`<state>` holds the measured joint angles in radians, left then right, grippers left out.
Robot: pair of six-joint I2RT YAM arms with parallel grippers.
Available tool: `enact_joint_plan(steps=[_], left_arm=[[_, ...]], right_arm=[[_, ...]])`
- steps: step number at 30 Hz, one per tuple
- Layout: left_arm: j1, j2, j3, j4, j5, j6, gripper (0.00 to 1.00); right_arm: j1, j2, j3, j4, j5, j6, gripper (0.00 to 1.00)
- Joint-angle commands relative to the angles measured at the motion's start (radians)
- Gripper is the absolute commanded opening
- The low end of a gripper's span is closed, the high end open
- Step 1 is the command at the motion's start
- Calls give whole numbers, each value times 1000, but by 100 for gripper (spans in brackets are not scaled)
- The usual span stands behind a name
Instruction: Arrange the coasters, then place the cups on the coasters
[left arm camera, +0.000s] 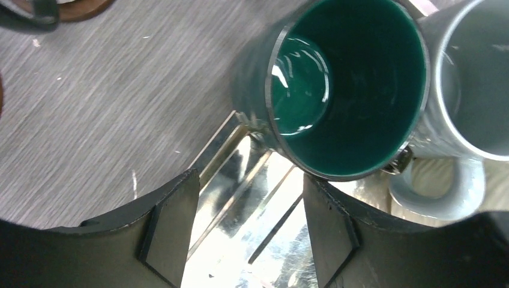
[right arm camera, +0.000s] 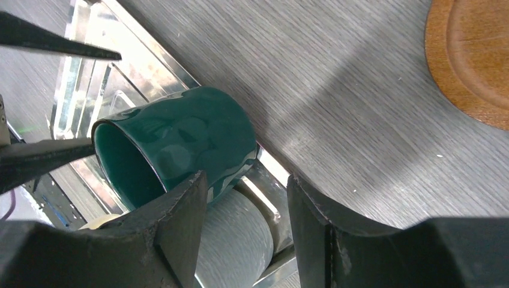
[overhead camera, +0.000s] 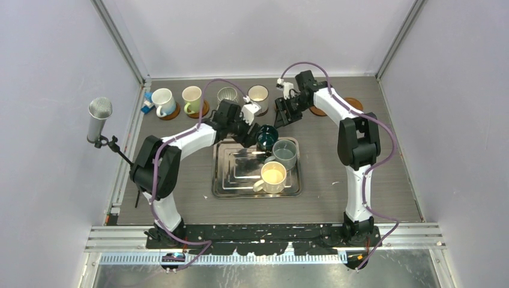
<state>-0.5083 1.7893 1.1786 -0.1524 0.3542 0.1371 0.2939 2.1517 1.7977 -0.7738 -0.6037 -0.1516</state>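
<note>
A dark teal cup (overhead camera: 266, 137) (left arm camera: 348, 84) (right arm camera: 180, 144) stands at the far edge of the steel tray (overhead camera: 240, 183). On the tray beside it are a grey-blue cup (overhead camera: 284, 153) (left arm camera: 474, 78) and a cream cup (overhead camera: 273, 176). My left gripper (overhead camera: 249, 133) (left arm camera: 249, 228) is open over the tray, just short of the teal cup's rim, with nothing between its fingers. My right gripper (overhead camera: 287, 112) (right arm camera: 246, 210) hangs open behind the tray and holds nothing. Several cups stand on coasters along the back, the leftmost cup (overhead camera: 162, 101) white. A bare coaster (overhead camera: 355, 103) (right arm camera: 474, 60) lies at the back right.
A microphone on a stand (overhead camera: 99, 117) rises at the left edge. A small blue object (overhead camera: 146, 107) lies by the left wall. Walls close the table at the back and both sides. The right arm reaches over another coaster (overhead camera: 317, 111).
</note>
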Motion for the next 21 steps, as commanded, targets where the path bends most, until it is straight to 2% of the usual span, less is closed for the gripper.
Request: enact_joint_plan(steps=[1, 5, 12, 15, 21], left_arm=[[32, -15, 31, 73, -21, -29, 65], [67, -44, 11, 19, 36, -1, 66], [75, -196, -140, -110, 159, 191, 74], [72, -218, -159, -124, 167, 182, 78], [60, -140, -108, -81, 97, 50, 78]], right_arm=[[21, -15, 5, -13, -54, -29, 56], [30, -15, 4, -37, -67, -48, 55], [48, -27, -24, -69, -100, -81, 54], [60, -25, -28, -69, -114, -83, 54], [82, -12, -5, -108, -145, -115, 54]])
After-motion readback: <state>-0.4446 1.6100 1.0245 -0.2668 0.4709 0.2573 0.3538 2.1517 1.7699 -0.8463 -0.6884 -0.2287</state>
